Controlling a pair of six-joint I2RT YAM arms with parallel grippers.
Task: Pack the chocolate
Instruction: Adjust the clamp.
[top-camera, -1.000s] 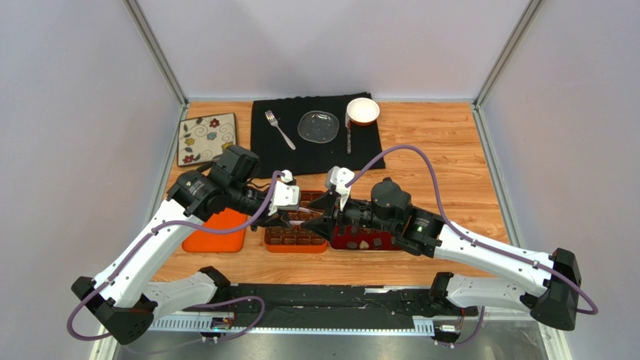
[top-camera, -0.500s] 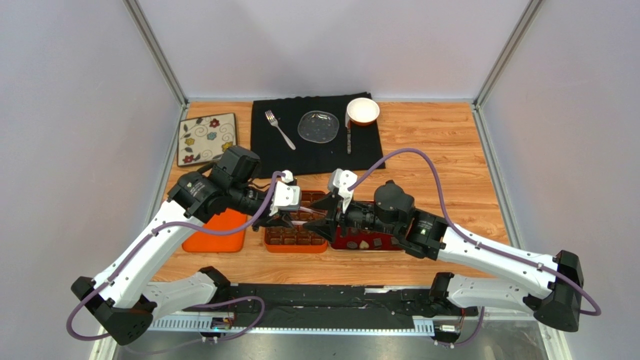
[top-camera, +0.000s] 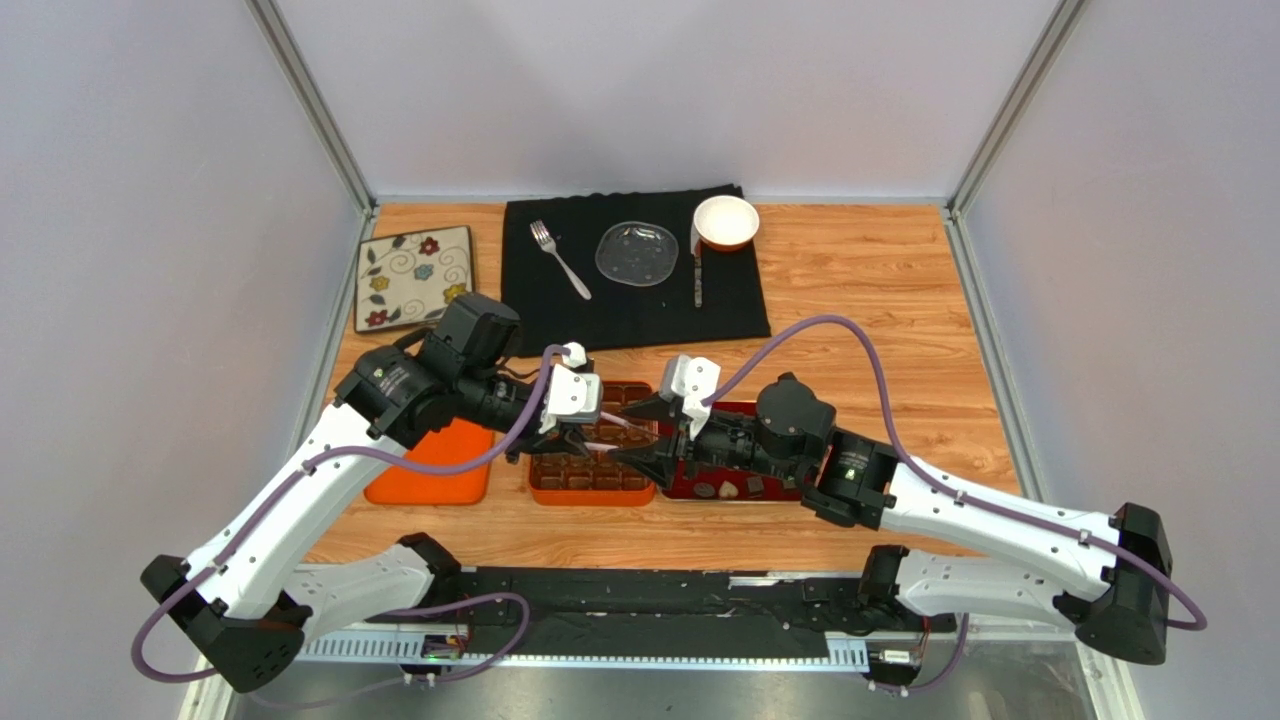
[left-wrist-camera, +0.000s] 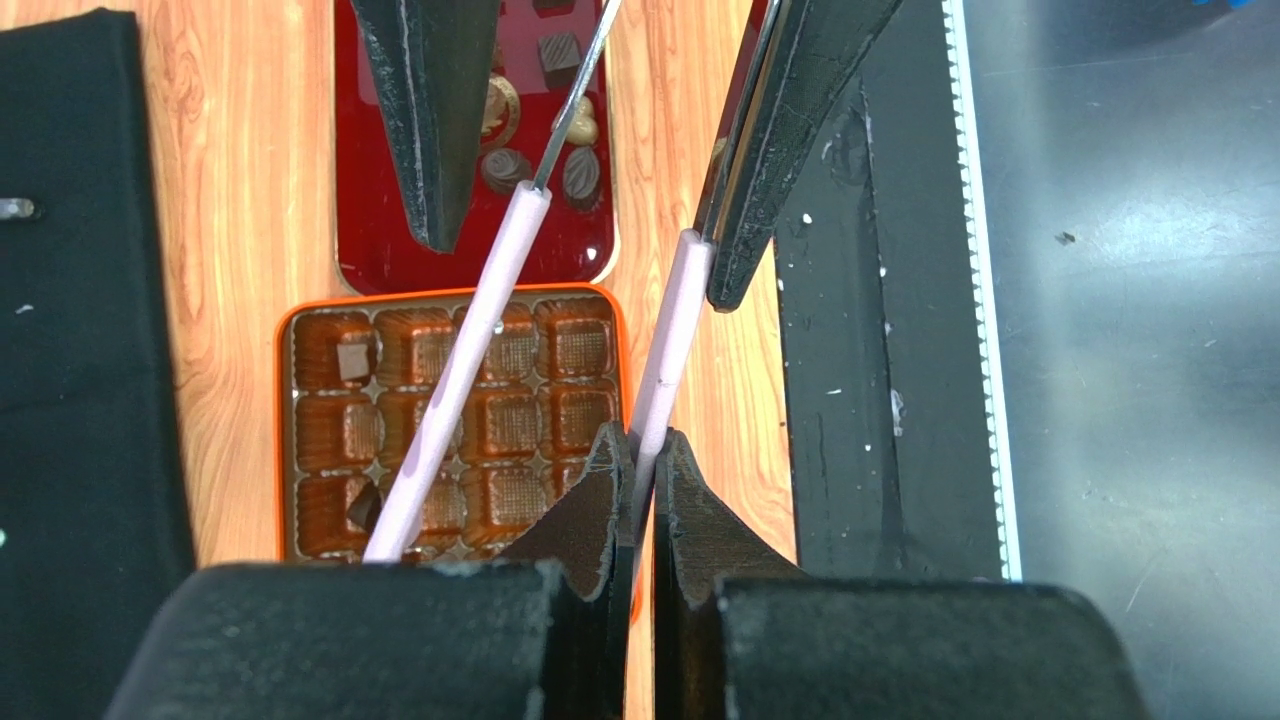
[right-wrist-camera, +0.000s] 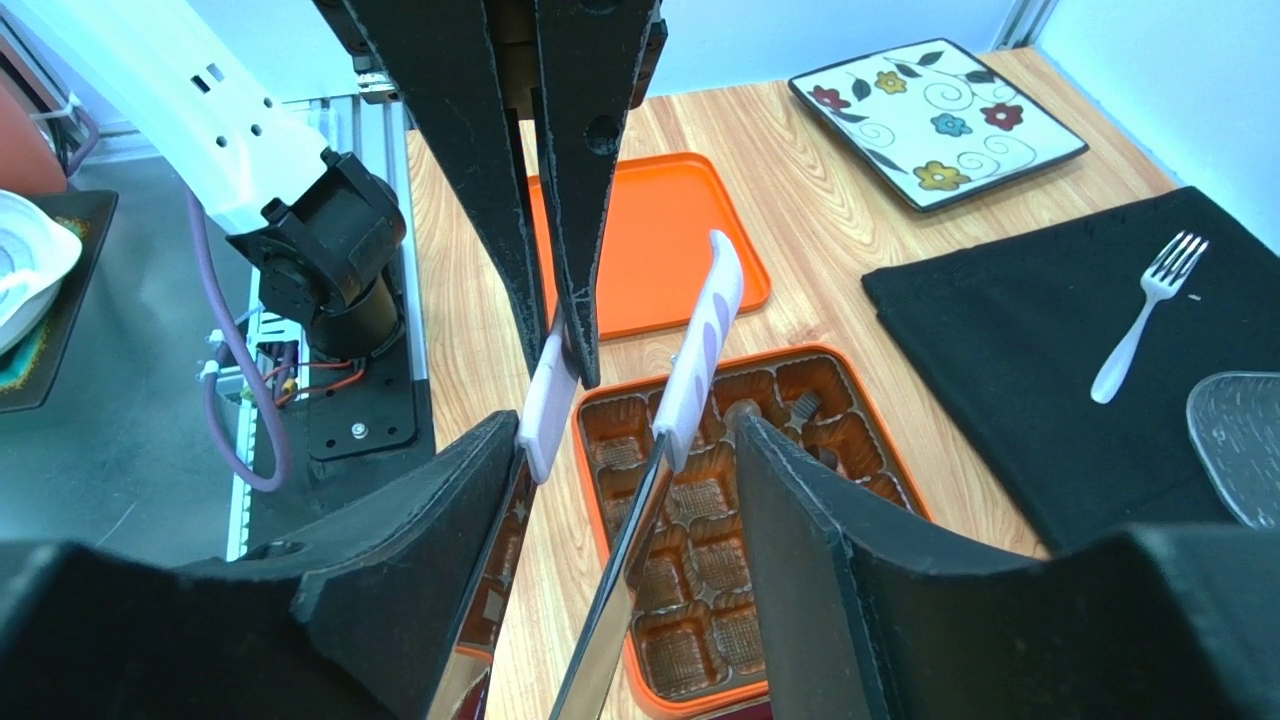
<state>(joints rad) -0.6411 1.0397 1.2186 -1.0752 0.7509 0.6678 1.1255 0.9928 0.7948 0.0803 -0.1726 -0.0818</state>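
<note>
Several pieces of chocolate (left-wrist-camera: 580, 176) lie on a dark red tray (left-wrist-camera: 368, 180), and at least two more (left-wrist-camera: 355, 360) sit in the orange box's grid compartments (left-wrist-camera: 579, 345). My left gripper (left-wrist-camera: 642, 450) is shut on one pink handle of a pair of metal tongs (left-wrist-camera: 466, 345), above the box. My right gripper (right-wrist-camera: 624, 428) stands open, straddling both tong arms (right-wrist-camera: 699, 353); one arm lies against its left finger (right-wrist-camera: 436, 510), the other hangs free in the gap. In the top view the two grippers meet tip to tip over the box (top-camera: 589, 480).
An orange lid (top-camera: 436, 465) lies left of the box. A black cloth (top-camera: 639, 300) at the back holds a fork (top-camera: 559, 258), a glass plate (top-camera: 636, 252), a knife and a white bowl (top-camera: 726, 222). A flowered plate (top-camera: 412, 276) sits at the back left.
My right arm has shifted a little right and toward the near edge, its forearm lower. The left arm and the tongs have stayed put.
</note>
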